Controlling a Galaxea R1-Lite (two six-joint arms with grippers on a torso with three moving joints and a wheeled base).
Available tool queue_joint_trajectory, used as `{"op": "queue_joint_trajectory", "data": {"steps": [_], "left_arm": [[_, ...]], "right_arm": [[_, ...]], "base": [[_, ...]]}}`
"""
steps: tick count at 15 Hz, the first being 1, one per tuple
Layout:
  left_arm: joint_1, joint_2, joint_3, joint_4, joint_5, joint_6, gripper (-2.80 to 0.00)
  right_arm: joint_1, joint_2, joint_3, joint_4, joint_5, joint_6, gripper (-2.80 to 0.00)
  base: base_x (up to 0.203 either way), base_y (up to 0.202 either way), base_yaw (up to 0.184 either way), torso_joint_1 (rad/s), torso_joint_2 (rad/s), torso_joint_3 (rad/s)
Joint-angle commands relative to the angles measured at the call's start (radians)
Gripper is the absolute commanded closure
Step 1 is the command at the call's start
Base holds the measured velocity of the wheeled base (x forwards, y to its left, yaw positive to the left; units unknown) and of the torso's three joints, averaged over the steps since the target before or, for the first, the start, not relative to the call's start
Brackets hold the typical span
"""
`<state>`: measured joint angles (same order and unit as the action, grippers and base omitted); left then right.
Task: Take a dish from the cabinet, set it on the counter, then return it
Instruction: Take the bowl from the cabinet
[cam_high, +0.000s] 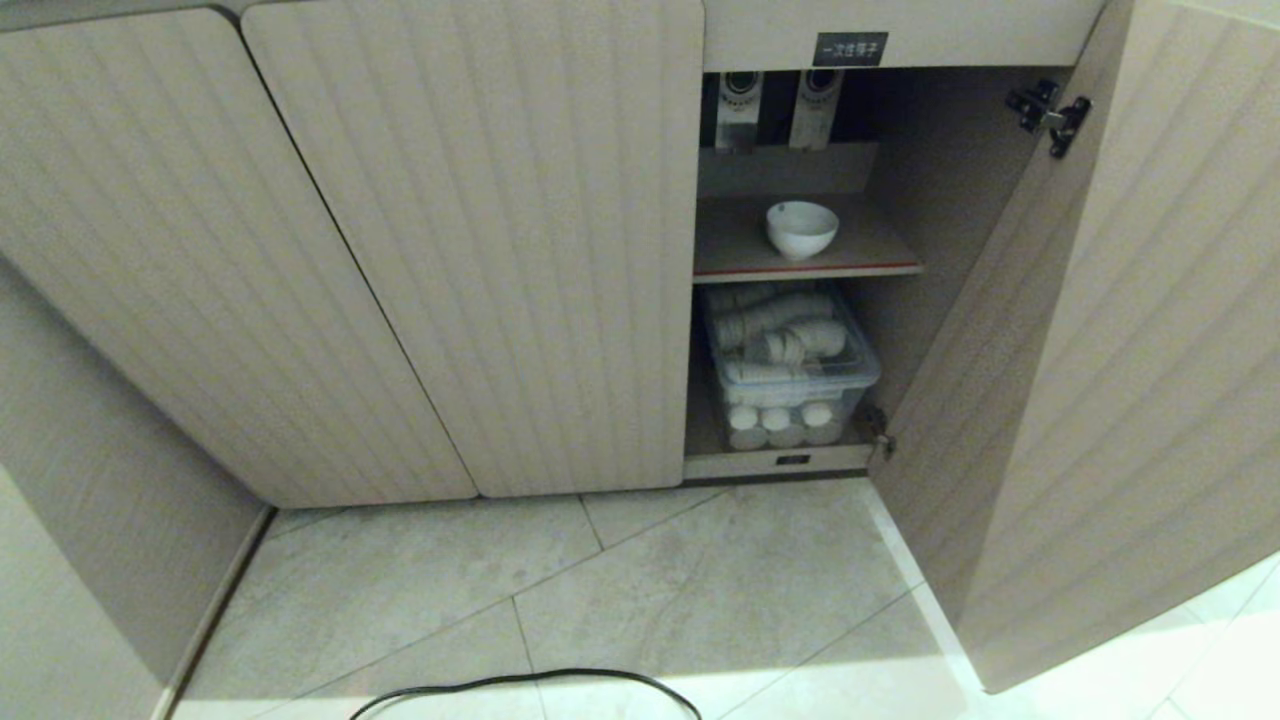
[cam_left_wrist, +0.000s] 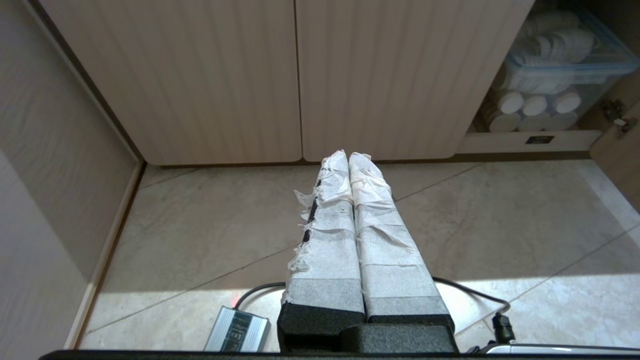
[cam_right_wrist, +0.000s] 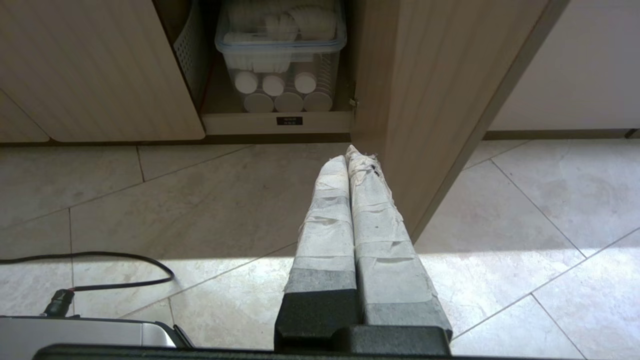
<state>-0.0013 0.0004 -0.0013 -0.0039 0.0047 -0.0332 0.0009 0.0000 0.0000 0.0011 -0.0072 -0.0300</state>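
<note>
Grey floor tiles (cam_high: 640, 600) are stretching out before the cabinet (cam_high: 470, 250), whose right-hand door (cam_high: 1100, 380) is standing wide open. From where I am standing, the dish (cam_high: 802, 229) is sitting upright on the red-edged inner shelf (cam_high: 800, 270), at about one o'clock in the head view, alone there and close to the shelf's front edge. Directly below it, at six o'clock from the bowl, a clear plastic bin (cam_high: 795, 370) is holding stacked white cups. A small black label (cam_high: 850, 48) is showing above the opening, at twelve o'clock from the dish. A black cable (cam_high: 520, 690) is curling across the tiles at six o'clock.

To my eye the task is only starting: the dish is untouched, and the first reach is not yet begun. The next move is calling for an arm to rise toward the shelf and open its fingers around the rim.

Neither arm is showing in the head view. The left gripper (cam_left_wrist: 348, 156) is hanging low over the floor, taped fingers pressed together, holding nothing. The right gripper (cam_right_wrist: 348, 152) is doing likewise just beside the open door, fingers together and empty.
</note>
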Motion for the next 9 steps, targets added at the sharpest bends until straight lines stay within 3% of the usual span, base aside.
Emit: {"op": "queue_joint_trajectory", "data": {"steps": [1,9], "left_arm": [[0.000,0.000,0.000,-0.001,0.000,-0.001,0.00],[0.000,0.000,0.001,-0.001,0.000,-0.001,0.00]], "right_arm": [[0.001,0.000,0.000,0.000,0.000,0.001,0.00],[-0.001,0.000,0.000,0.000,0.001,-0.002,0.00]], "base": [[0.000,0.000,0.000,0.000,0.00,0.000],[0.000,0.000,0.000,0.000,0.00,0.000]]}}
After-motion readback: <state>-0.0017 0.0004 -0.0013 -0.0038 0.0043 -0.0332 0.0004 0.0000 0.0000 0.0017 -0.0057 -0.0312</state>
